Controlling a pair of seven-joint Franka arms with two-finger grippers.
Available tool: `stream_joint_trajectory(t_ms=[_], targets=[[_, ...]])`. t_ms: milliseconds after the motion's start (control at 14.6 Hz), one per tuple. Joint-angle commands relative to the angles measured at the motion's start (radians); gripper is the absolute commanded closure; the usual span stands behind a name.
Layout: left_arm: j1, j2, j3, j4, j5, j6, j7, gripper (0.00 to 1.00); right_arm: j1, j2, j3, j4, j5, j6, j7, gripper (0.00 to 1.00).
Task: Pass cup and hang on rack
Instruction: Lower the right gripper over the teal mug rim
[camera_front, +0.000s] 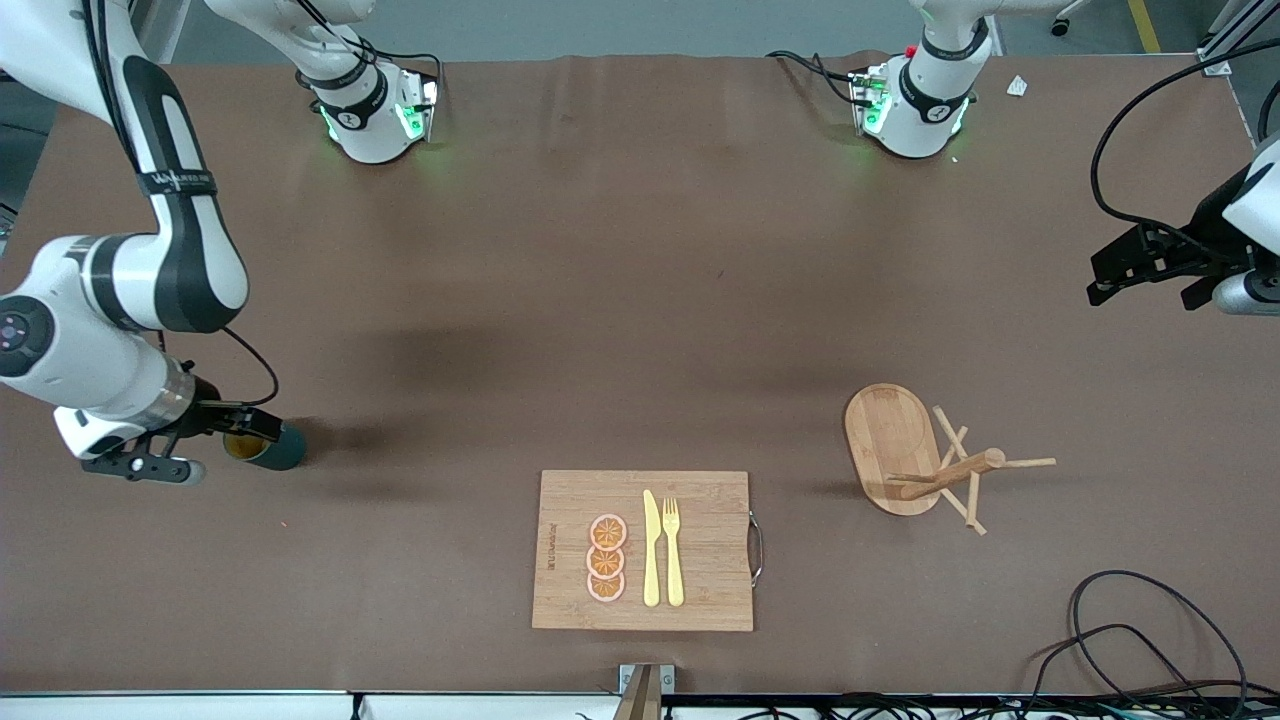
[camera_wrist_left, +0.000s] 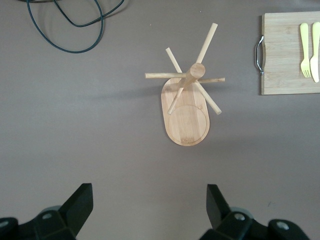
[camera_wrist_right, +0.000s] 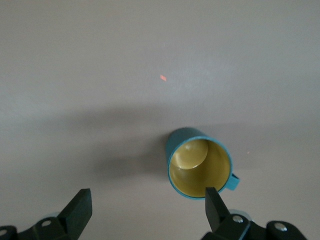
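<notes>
Nothing is done yet. The small teal cup with the mustard-yellow inside (camera_front: 268, 447) stands upright on the brown table (camera_front: 620, 300) at the right arm's end, the right gripper (camera_front: 205, 440) spread wide just over it (one finger beside its rim) — not gripping. The light wooden mug rack (camera_front: 915, 455) stands bare, and the left gripper (camera_front: 1150, 268) waits wide open — pass and hanging remain.
</notes>
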Motion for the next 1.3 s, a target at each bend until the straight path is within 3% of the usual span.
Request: stream_joint_trajectory(t_ms=[0,1233], targets=[[0.002,-0.003,-0.004,0.003,0.013,0.005,0.018,0.0,-0.012,0.004,0.007,-0.054,-0.009,0.029,0.017,0.0],[0.003,-0.003,-0.002,0.003,0.012,0.004,0.034,0.0,-0.032,0.064,0.007,-0.068,-0.012,0.114,0.016,0.0]])
